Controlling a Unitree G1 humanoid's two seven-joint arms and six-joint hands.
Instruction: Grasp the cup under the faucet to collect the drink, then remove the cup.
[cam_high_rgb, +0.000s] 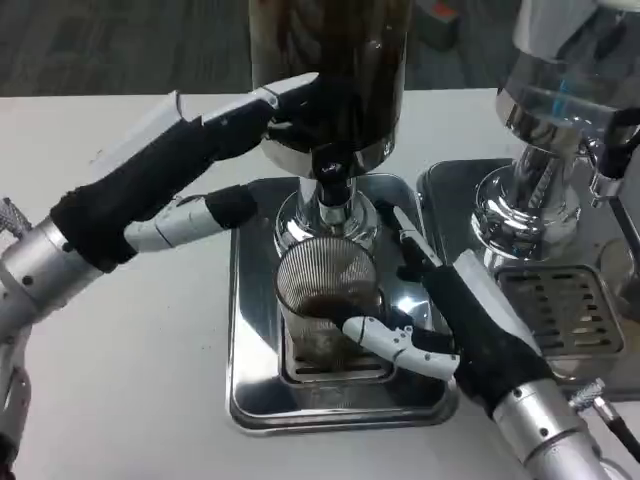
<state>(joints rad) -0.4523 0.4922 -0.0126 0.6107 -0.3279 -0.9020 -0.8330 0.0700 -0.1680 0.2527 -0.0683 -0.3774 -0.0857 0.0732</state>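
Observation:
A clear ribbed cup (325, 300) stands on the drip grate of the steel tray (250, 390), right under the faucet (334, 190) of the dark drink dispenser (330, 60). A little dark liquid shows in the cup. My right hand (455, 320) stands open around the cup from the right, thumb across its front and fingers behind it. My left hand (190, 170) reaches up to the dispenser, its upper fingers on the tap area at the tank's base, the lower finger hanging free beside the column.
A second dispenser (560, 110) with its own steel tray and grate (560, 310) stands at the right, close to my right forearm. Bare white table (120, 380) lies to the left and in front.

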